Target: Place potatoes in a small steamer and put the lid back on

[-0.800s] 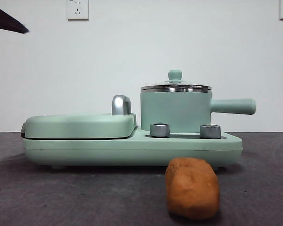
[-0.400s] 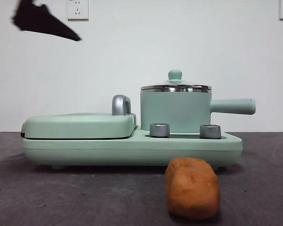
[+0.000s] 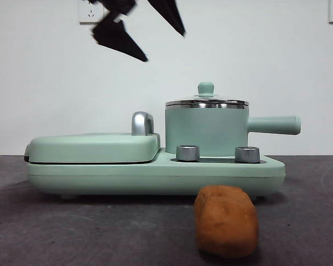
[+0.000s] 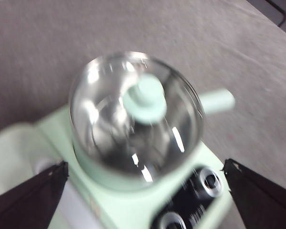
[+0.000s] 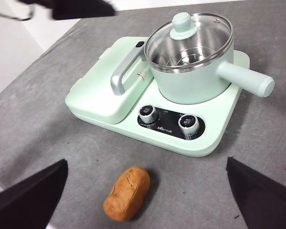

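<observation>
The potato (image 5: 127,192) lies on the bench (image 5: 47,119) in front of the cooker base (image 5: 205,143), clear of the small steamer (image 3: 206,132), whose lid (image 5: 189,40) is seated on the rim. The left claw (image 3: 137,30) hangs wide-spread above the knob (image 4: 145,98), apparently to lift it; its wrist view is blurred. The right claw (image 5: 143,200), also spread, waits empty above the potato
</observation>
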### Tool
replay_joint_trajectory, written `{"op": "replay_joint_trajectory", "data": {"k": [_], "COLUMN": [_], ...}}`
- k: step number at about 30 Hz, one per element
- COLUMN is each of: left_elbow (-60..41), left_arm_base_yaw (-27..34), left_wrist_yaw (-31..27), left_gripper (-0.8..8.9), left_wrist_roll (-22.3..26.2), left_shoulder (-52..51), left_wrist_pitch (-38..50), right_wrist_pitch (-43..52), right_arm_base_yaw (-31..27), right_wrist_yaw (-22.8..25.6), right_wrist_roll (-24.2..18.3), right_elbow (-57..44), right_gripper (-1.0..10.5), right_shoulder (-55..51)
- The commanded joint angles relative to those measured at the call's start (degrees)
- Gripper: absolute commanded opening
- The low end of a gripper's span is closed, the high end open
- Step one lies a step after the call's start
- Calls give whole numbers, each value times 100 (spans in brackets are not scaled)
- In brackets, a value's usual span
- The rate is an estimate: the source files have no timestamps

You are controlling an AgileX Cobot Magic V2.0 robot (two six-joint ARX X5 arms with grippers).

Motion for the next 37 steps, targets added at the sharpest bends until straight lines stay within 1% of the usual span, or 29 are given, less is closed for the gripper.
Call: {"op": "replay_joint_trajectory", "data": {"k": [1,5,7,13,19,24,26,29,36,37], "left_elbow": [402,612,619,619,619,619,619,619,619,619], "left_arm_base_yaw": [-140,-299,-363,-496,-553,-566,-584,-586,-601,-601], "left_wrist_yaw": [-48,-496,-592,-592,-597,-597,-597,-597,-597,-597], "left_gripper": [529,529,529,527,520,429,424,335,326,301], "left_wrist_roll": [295,614,699,702,671,678,678,678,702,706], "left_shoulder": [466,890,1054,1427,1703,1744,1744,1744,1755,1755], "left_wrist_pitch": [376,807,1043,1563,1878,1875,1917,1834,1784,1781], "right_wrist_pitch": [61,68,101,249,249,249,249,249,247,247], "right_arm_base_yaw": [20,20,20,20,20,20,20,20,20,20], "right_wrist_yaw": [-4,-7,-9,-9,-9,-9,-9,-7,-9,-7], "right_wrist_roll": [-44,-39,-39,-17,-17,-17,-17,-17,22,22], "right_elbow": [90,90,90,90,90,90,90,90,90,90], "right_gripper": [547,547,547,547,547,547,547,547,547,547], "right_shoulder": [20,20,20,20,20,20,20,20,20,20]}}
